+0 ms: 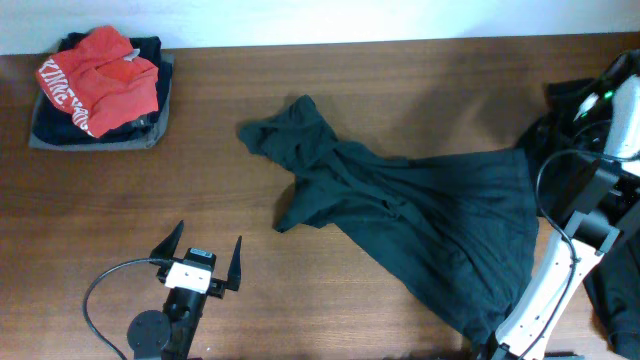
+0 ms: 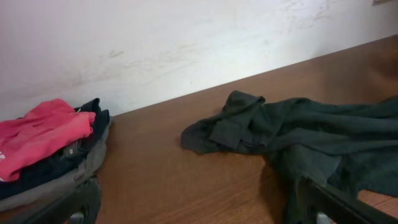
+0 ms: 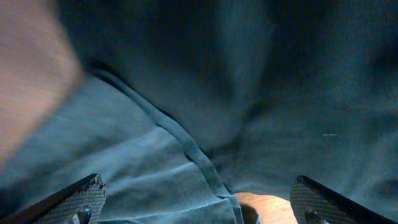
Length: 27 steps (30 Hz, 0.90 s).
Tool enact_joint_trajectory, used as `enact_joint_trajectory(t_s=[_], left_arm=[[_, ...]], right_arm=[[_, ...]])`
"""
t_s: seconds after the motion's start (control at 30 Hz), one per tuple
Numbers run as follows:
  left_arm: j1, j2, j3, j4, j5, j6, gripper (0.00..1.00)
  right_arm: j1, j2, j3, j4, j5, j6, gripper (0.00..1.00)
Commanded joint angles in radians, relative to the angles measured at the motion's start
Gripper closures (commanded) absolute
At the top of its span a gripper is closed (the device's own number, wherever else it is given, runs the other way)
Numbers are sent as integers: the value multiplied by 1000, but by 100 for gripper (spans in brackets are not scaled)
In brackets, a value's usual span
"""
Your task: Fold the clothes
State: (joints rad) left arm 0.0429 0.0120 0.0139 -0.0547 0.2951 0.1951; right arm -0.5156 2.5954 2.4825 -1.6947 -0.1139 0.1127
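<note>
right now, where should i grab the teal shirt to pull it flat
Probably the bunched narrow end of the shirt, from the left tool's side: it humps up off the table there, giving folds to pinch; the rest lies flatter.

Bare table [image 1: 400, 70] runs along the top of the overhead frame, from the folded stack [image 1: 100, 85] in the upper left corner to the right edge. The dark teal-grey T-shirt [image 1: 430, 220] sprawls from centre to lower right and covers that ground up to the right arm [image 1: 540, 290]. Between stack and shirt lies an open lane of wood. At lower left only the left gripper [image 1: 211, 232] hovers over it.
</note>
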Motion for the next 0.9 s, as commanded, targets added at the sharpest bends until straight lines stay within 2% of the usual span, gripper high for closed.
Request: enact_joint_trajectory(t_s=[0.0,0.33,0.57,0.63,0.7,0.8,0.87], left_arm=[[6,-6,-5,-2,-3,16,1],[6,-6,-5,-2,-3,16,1],[6,-6,-5,-2,-3,16,1],[6,-6,-5,-2,-3,16,1],[6,-6,-5,-2,-3,16,1],[6,-6,-5,-2,-3,16,1],[6,-6,-5,-2,-3,16,0]], right_arm=[[1,-6,-80,10,68,0,1],[10,-6,-191,111,81,1,1],[26,-6,-295,253,130,68,2],[26,-6,-296,277,130,82,16],[26,-6,-294,299,130,84,42],[25,-6,-278,317,130,87,75],[24,-6,-259,316,130,87,87]])
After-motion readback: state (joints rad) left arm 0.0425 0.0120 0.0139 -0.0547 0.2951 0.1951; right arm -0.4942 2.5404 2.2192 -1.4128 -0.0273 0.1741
